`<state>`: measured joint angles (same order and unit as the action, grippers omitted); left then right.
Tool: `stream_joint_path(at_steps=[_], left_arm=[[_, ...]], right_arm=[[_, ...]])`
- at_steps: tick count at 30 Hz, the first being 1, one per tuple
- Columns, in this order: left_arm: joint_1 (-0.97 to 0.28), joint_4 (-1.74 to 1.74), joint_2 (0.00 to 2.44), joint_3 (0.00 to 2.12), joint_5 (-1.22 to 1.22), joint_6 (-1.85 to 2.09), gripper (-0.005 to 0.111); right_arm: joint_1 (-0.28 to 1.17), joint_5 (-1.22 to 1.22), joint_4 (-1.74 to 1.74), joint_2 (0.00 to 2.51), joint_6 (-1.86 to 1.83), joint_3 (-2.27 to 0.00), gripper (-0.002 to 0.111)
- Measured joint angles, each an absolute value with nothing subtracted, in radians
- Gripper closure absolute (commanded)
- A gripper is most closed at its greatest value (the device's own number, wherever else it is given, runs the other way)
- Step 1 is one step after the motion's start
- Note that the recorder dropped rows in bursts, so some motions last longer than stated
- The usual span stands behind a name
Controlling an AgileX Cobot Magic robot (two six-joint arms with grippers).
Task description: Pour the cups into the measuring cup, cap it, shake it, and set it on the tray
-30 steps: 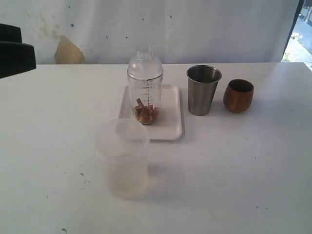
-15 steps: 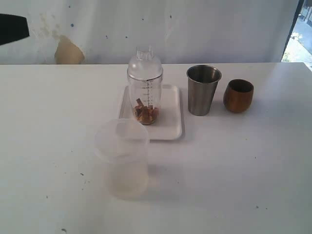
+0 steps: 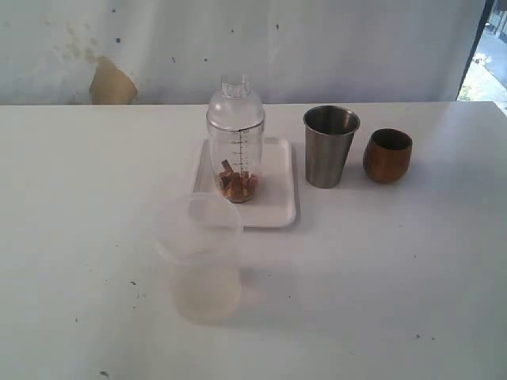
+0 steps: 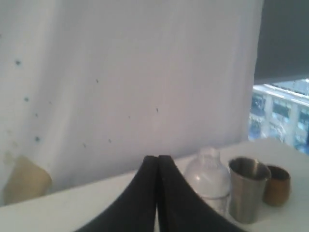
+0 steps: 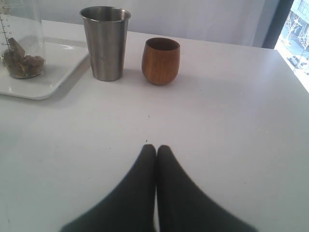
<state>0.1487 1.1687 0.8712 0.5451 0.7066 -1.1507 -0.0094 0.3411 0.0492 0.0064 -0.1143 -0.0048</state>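
The measuring cup (image 3: 235, 154) stands upright on the tray (image 3: 279, 207), with the cap (image 3: 235, 101) on (brown bits lie at its bottom), toward the tabletop's far edge. Beside the tray, toward the far right corner, stand the steel tumbler (image 3: 330, 146) and the brown cup (image 3: 387, 155). A frosted tub (image 3: 198, 257) sits nearer the front edge. The left gripper (image 4: 158, 162) and the right gripper (image 5: 156, 150) both have their jaws clenched on nothing.

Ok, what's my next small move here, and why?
Probably just park both arms; the job looks finished. The tall clear plastic measuring cup, brown pieces inside, stands upright on the flat white tray with its clear domed cap on. The left claw and right claw are shut, holding nothing, apart from it.
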Motion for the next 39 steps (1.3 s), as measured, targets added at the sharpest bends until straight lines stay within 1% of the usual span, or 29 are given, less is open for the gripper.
stream_joint_path(at_steps=[6,13,18,21,26,33,39], left_arm=[[0.149,0.686,0.718,0.369,0.681,-0.718,0.107],[0.149,0.355,0.481,0.202,0.493,-0.404,0.107],[0.149,0.289,0.289,0.104,0.381,-0.324,0.107],[0.149,0.275,0.182,0.049,0.353,-0.315,0.107],[0.149,0.259,0.055,0.005,0.255,-0.299,0.107],[0.081,0.082,0.005,0.005,0.015,-0.019,0.107],[0.059,0.029,0.005,0.005,-0.189,0.057,0.107]], right_arm=[[-0.009,0.341,0.049,0.006,-0.114,-0.005,0.108],[-0.009,0.341,0.049,0.006,-0.114,-0.005,0.108],[-0.009,0.341,0.049,0.006,-0.114,-0.005,0.108],[-0.009,0.341,0.049,0.006,-0.114,-0.005,0.108],[-0.009,0.341,0.049,0.006,-0.114,-0.005,0.108],[-0.009,0.341,0.049,0.006,-0.114,-0.005,0.108],[-0.009,0.341,0.049,0.006,-0.104,-0.005,0.108]])
